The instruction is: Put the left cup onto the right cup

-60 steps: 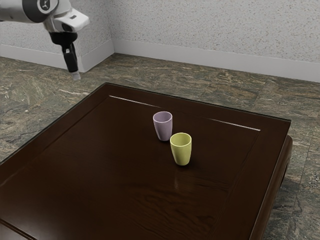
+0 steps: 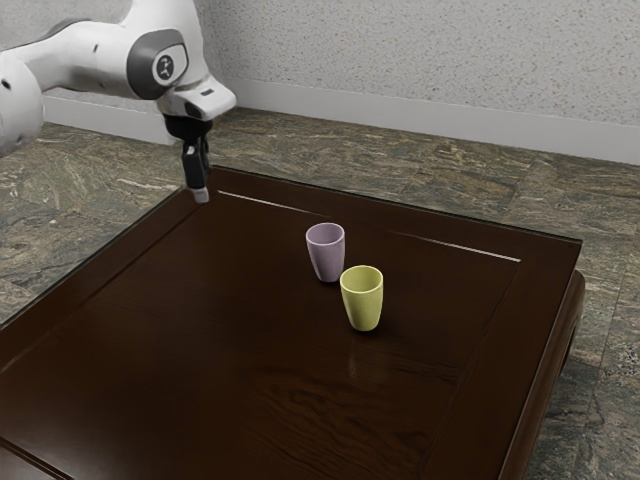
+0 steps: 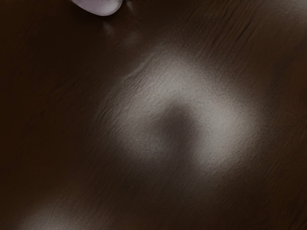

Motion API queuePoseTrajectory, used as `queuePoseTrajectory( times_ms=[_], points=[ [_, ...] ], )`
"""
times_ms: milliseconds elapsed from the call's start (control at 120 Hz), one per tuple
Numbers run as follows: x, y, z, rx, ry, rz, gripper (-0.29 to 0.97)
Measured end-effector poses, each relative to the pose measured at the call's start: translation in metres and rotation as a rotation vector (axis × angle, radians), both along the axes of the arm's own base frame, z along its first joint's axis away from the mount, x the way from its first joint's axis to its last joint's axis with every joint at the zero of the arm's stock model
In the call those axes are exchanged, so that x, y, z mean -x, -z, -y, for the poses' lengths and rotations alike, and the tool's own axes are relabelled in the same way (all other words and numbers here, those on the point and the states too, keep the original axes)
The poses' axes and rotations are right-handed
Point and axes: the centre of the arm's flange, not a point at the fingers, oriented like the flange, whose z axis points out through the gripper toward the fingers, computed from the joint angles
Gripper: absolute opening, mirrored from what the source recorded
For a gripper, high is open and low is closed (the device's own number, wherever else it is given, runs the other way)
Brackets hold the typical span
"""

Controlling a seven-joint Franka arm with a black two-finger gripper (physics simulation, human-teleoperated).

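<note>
Gripper (image 2: 199,190) hangs over the far edge of the table (image 2: 200,330), spread unreadable side-on; purple cup (image 2: 325,250) stands upright mid-table, just beside yellow-green cup (image 2: 362,297); best to come in above purple's rim, then descend on its far-from-neighbour wall, avoiding a nudge.

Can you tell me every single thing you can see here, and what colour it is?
purple cup: one, pale purple, upright near the table's middle, on the exterior view's left of the other cup
yellow-green cup: one, yellow-green, upright, close beside the purple cup
table: one, dark brown wood, under both cups
floor: one, brown-green stone, around the table
wall: one, speckled grey-white, behind
arm: one, white, upper left of the exterior view
tool: one, black, above the table's far edge, apart from the cups
</note>
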Motion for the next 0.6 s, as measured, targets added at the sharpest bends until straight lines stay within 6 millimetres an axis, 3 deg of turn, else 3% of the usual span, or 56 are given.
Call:
queuePoseTrajectory(
  times_ms=[242, 600],
  points=[
    [-0.025, 0.051, 0.016, -0.006, 0.076, -0.008, 0.68],
    [-0.045, 0.111, 0.025, -0.006, 0.143, -0.022, 0.68]
  ],
)
